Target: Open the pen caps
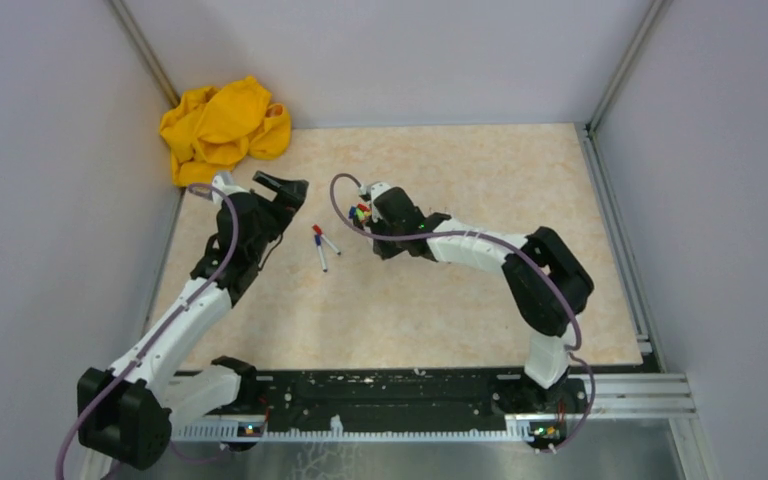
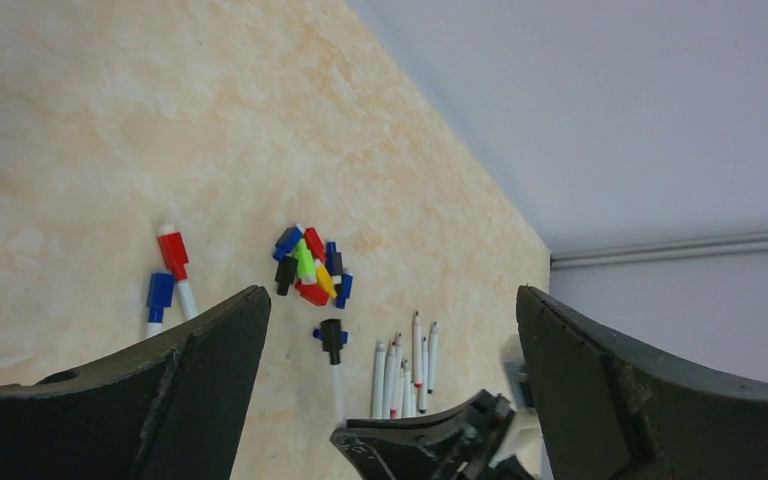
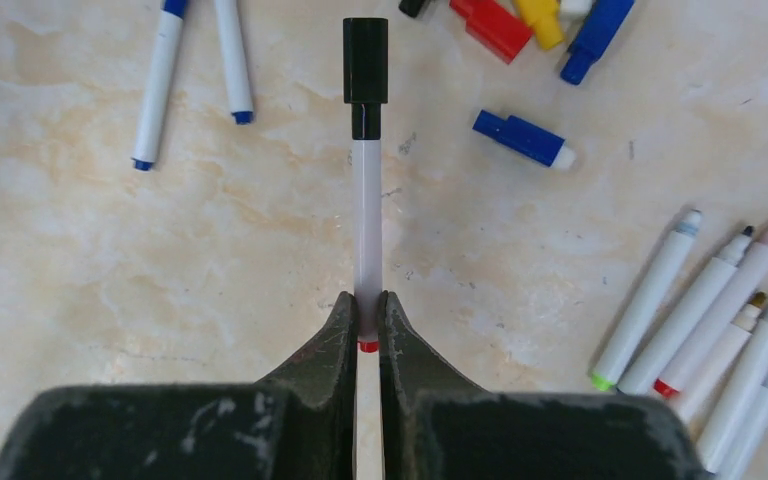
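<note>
Far left: left end effector (image 1: 282,188) spread fully wide, empty, over the surface (image 1: 460,300). Two capped pens (image 1: 322,247) lay between the arms. Then right end effector (image 3: 367,305), clamped tight on a white pen (image 3: 366,220), black cap (image 3: 365,60) still on, near loose caps (image 2: 310,265).

Top view high, far; wrist views close; share pen caps (image 2: 310,268).
</note>
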`<state>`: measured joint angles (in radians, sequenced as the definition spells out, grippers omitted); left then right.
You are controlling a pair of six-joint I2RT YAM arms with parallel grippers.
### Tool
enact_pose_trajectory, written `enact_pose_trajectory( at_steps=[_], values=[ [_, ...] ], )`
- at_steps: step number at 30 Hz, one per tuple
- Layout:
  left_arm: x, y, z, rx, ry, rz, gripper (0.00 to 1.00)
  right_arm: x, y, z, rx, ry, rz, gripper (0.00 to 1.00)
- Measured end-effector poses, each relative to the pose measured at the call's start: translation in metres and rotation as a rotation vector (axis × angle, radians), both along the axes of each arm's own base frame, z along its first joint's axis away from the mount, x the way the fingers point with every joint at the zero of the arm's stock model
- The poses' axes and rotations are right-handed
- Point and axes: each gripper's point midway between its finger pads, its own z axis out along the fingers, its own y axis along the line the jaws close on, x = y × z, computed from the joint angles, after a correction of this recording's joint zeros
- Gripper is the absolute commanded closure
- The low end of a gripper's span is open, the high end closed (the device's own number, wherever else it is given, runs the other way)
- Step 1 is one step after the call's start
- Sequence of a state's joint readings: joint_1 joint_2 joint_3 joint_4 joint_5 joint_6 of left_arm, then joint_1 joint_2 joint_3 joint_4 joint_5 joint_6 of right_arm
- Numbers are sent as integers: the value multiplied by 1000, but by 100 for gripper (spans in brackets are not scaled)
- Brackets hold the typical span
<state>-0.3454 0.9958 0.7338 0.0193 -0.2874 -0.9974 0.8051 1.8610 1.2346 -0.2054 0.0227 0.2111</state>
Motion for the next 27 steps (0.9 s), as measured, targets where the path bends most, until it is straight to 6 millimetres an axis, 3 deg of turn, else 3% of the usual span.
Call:
enact_pose_trajectory(
  at_steps=[5, 10, 14, 19, 27],
  values=[
    [16, -29, -36, -41, 84, -102, 1, 3, -5, 45, 122, -54, 10, 100],
    [22, -61, -77, -103, 195, -229, 1, -1, -8, 70, 198, -72, 37, 100],
    [26, -82, -95, -160, 251, -312, 1, -3, -7, 73, 218, -65, 54, 100],
    [32, -100, -103, -224, 267, -373, 5, -8, -6, 71, 223, -45, 74, 100],
    [37, -126, -106, -292, 266, -470, 26, -10, -6, 71, 234, -34, 87, 100]
  ],
)
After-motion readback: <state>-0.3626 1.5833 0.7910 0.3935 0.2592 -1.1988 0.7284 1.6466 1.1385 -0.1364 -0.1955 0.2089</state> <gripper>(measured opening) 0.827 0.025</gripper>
